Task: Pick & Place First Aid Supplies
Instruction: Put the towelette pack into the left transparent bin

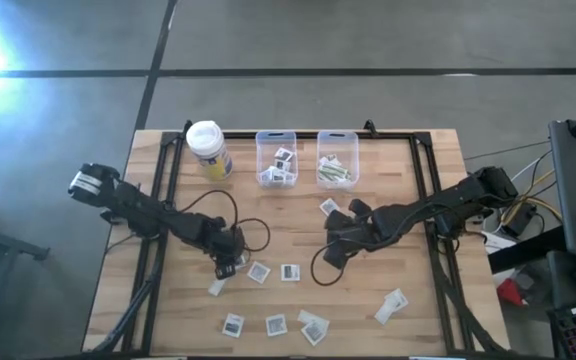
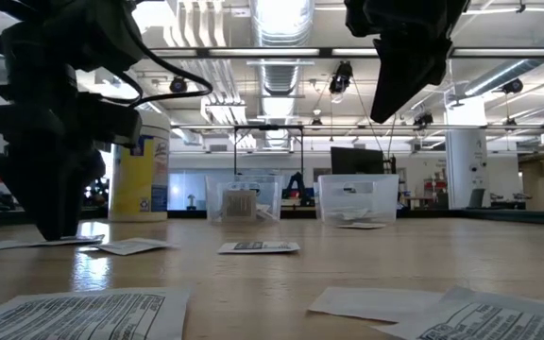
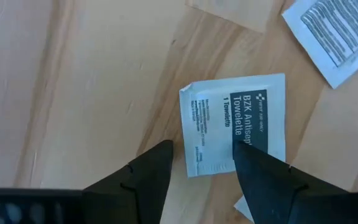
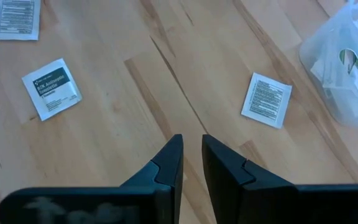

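Look at the wooden table [image 1: 408, 300]: you have a yellow container [image 1: 211, 155] with a white lid [image 1: 204, 134] standing upright near the far edge, toward the left. Just to its right you see two clear bins [image 1: 276, 140], side by side and close together, also along the far edge. From table height, you find the container [image 2: 140, 179] left of both bins [image 2: 239, 200], with a ceiling of long lights [image 2: 281, 14] behind.

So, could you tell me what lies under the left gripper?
A square towelette packet lies flat on the table beneath the open left gripper; one finger covers its lower corner.
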`<state>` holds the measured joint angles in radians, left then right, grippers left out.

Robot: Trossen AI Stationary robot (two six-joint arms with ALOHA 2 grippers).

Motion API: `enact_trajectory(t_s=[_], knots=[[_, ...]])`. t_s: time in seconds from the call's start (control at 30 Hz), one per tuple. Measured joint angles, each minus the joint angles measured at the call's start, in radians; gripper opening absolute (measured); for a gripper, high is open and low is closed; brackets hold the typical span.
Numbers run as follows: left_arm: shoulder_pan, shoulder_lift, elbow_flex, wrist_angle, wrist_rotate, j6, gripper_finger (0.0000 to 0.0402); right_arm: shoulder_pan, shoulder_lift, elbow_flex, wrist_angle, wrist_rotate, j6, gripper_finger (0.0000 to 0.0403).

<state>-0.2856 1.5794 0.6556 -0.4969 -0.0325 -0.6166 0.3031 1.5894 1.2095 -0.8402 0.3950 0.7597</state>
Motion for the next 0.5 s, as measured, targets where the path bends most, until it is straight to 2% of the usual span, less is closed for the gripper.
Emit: enact_trajectory(t_s=[0.17,0.5], knots=[[0.0,-0.011,-0.004,0.001,-0.021,-0.04,0.0172,0.0,0.0,0.0,0.007,0.0,0.0,0.0057],[-0.002,-0.01,-0.007,0.013,-0.079,0.033,0.0012,0.0,-0.001,0.0,0.013,0.0,0.0,0.0057]])
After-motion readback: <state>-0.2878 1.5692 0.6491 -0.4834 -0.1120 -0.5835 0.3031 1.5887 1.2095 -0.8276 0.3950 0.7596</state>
